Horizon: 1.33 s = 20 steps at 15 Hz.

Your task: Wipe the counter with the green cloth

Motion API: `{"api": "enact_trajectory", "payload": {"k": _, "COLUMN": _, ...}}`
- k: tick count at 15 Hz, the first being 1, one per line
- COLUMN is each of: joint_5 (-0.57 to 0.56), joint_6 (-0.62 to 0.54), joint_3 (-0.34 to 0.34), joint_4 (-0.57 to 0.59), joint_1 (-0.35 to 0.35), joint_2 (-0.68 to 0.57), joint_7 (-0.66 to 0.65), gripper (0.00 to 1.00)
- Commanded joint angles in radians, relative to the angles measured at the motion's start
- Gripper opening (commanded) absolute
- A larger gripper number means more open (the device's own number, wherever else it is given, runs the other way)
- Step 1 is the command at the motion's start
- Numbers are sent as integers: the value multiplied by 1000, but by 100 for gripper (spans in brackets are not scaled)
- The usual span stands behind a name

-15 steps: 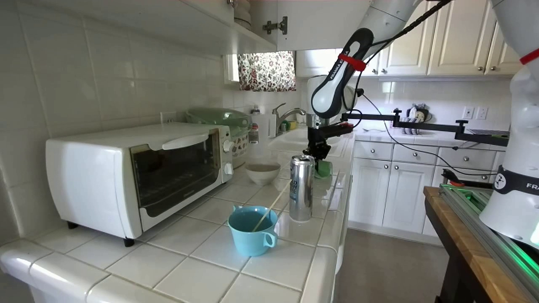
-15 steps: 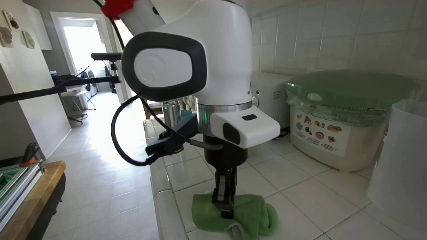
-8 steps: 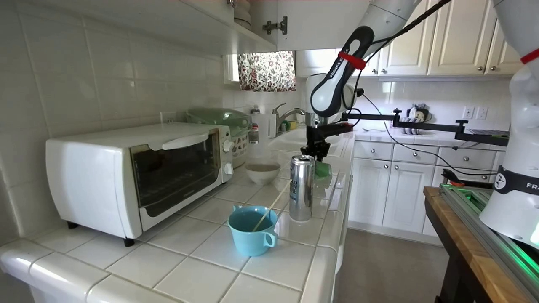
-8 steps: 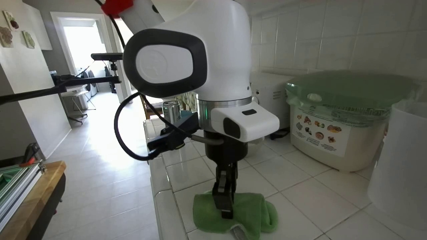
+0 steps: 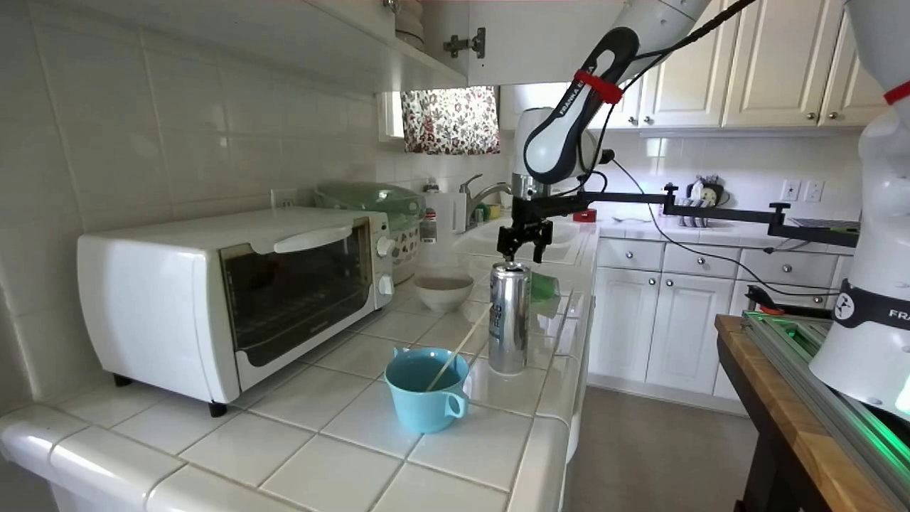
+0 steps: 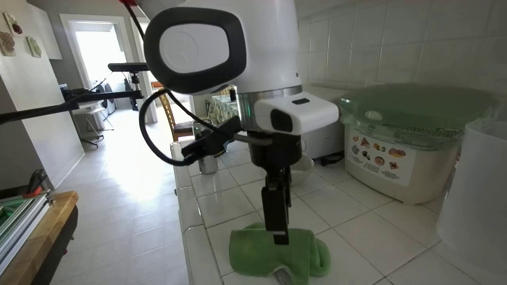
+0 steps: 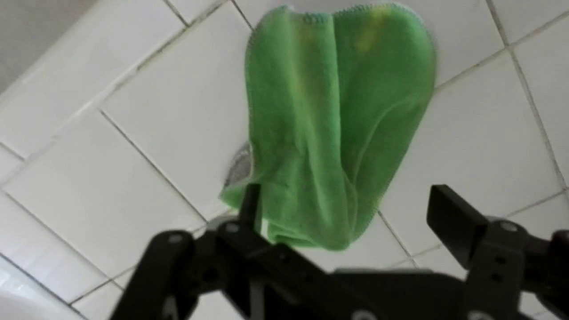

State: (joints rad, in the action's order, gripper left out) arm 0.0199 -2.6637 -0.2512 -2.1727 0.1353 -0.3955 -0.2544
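The green cloth (image 7: 306,115) lies crumpled and folded on the white tiled counter (image 7: 146,120), with a bit of grey underside peeking out at one edge. In an exterior view the cloth (image 6: 257,253) sits close to the counter's front edge; elsewhere the can partly hides the cloth (image 5: 544,286). My gripper (image 7: 346,189) is open, its fingers spread wide with nothing held between them. It points down and hovers above the cloth, apart from it, as the exterior view of the gripper (image 5: 524,257) shows.
A silver can (image 5: 509,320) and a blue cup (image 5: 426,391) with a thin stick stand along the counter. Near the wall are a white bowl (image 5: 443,291), a toaster oven (image 5: 163,306) and a green-lidded bin (image 6: 396,158). A white cylinder (image 6: 475,198) stands beside the bin.
My gripper has let go of the cloth, spread its fingers and risen off it. The cloth stays on the counter in nearly the same place.
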Motion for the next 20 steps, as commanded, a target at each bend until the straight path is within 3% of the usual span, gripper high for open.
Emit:
{"api": "enact_trajectory", "payload": {"k": 1, "joint_5": -80, "joint_6": -53, "joint_3": -42, "joint_4": -74, "joint_1": -53, "joint_2": 86, "joint_7": -50, "gripper": 100}}
{"api": "enact_trajectory", "payload": {"k": 5, "joint_5": -250, "joint_6": -31, "joint_3": -81, "joint_4": -168, "joint_1": -130, "joint_2": 229, "joint_7": -139, "gripper": 100}}
{"api": "enact_trajectory", "payload": {"k": 7, "joint_5": -276, "joint_6": 56, "joint_3": -36, "joint_4": -230, "joint_1": -136, "joint_2": 354, "joint_7": -155, "gripper": 100}}
{"api": "enact_trajectory", "payload": {"k": 11, "joint_5": -91, "joint_6": 337, "joint_3": 112, "joint_4": -270, "joint_1": -131, "joint_2": 589, "joint_7": -109, "gripper": 100}}
{"api": "enact_trajectory", "payload": {"k": 15, "joint_5": 130, "joint_6": 666, "joint_3": 168, "joint_4": -158, "joint_1": -137, "joint_2": 668, "joint_7": -79, "gripper": 100}}
{"api": "enact_trajectory", "payload": {"k": 18, "joint_5": 144, "joint_6": 801, "joint_3": 181, "joint_4": -72, "joint_1": -115, "joint_2": 645, "joint_7": -103, "gripper": 100}}
{"api": "enact_trajectory", "payload": {"k": 20, "joint_5": 95, "joint_6": 881, "joint_3": 189, "joint_4": -5, "joint_1": -102, "joint_2": 605, "joint_7": -95, "gripper": 100}}
